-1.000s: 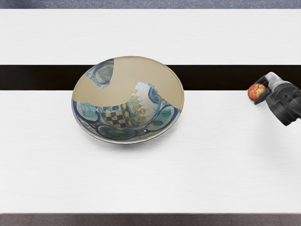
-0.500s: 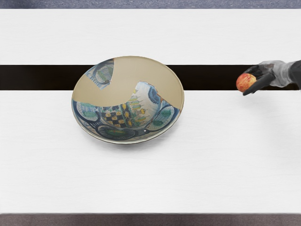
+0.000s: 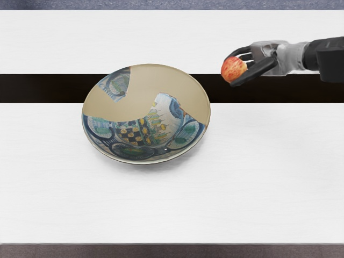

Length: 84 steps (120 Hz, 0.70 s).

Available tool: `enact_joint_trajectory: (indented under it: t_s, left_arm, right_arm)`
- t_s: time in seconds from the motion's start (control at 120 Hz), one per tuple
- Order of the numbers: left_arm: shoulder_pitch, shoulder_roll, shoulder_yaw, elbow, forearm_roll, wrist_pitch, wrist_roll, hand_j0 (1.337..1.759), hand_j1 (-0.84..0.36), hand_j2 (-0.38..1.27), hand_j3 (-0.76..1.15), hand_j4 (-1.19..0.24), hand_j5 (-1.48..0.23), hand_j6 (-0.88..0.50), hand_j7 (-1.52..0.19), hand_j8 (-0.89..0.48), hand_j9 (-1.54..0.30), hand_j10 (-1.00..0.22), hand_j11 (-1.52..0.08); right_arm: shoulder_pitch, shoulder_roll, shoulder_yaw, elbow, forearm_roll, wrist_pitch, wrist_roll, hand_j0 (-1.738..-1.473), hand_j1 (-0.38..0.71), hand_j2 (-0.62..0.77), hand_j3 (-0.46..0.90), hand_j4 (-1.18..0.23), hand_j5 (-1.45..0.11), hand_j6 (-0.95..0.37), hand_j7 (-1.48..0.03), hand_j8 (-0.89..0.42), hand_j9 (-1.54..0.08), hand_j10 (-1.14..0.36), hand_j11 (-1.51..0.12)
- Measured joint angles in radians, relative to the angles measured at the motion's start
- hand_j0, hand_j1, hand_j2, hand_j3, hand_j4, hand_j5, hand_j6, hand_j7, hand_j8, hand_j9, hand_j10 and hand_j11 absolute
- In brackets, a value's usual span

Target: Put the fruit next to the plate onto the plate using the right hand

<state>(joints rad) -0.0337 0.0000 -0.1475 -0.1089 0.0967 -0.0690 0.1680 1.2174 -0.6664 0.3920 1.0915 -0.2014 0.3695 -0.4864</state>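
**Sim tabletop, pretty bare-bones**

All I get on my feed is a rendered test scene. The table (image 3: 258, 177) is a flat, even white slab filling nearly the whole view, with a pure black band (image 3: 43, 88) straight across it. The plate (image 3: 156, 83) gives it away most: its painted pattern is cut off by a hard-edged tan patch. Past the table I only see a grey strip (image 3: 172, 251) below and a bluish strip (image 3: 172, 4) above.

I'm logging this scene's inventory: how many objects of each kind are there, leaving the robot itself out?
Plate: 1, the patterned plate on the table.
Fruit: 1, the red-yellow fruit, held in the right hand to the right of the plate.
Total: 2.
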Motion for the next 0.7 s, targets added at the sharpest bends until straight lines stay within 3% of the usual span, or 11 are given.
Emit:
enact_joint_trajectory:
  t_s: [0.2, 0.417, 0.7]
  left_arm:
    - [0.0, 0.0, 0.0, 0.0, 0.0, 0.0, 0.0, 1.658, 0.06, 0.05, 0.0, -0.24, -0.31, -0.24, -0.31, -0.24, -0.31, -0.24, -0.31]
    - [0.0, 0.0, 0.0, 0.0, 0.0, 0.0, 0.0, 1.658, 0.06, 0.05, 0.0, -0.24, -0.31, -0.24, -0.31, -0.24, -0.31, -0.24, -0.31]
    - [0.0, 0.0, 0.0, 0.0, 0.0, 0.0, 0.0, 1.658, 0.06, 0.05, 0.0, -0.24, -0.31, -0.24, -0.31, -0.24, -0.31, -0.24, -0.31]
  right_arm:
    - [0.036, 0.105, 0.013, 0.031, 0.023, -0.008, -0.001, -1.645, 0.26, 0.11, 0.0, -0.46, -1.08, -0.34, -1.03, -0.44, -1.07, -0.77, -1.07]
    - [0.052, 0.291, 0.007, 0.023, -0.008, -0.071, 0.0, -1.644, 0.26, 0.1, 0.0, -0.46, -1.09, -0.34, -1.03, -0.44, -1.07, -0.77, -1.07]
    - [0.053, 0.567, -0.071, -0.178, -0.215, -0.131, 0.008, -1.644, 0.23, 0.08, 0.0, -0.47, -1.1, -0.36, -1.04, -0.46, -1.08, -0.77, -1.09]
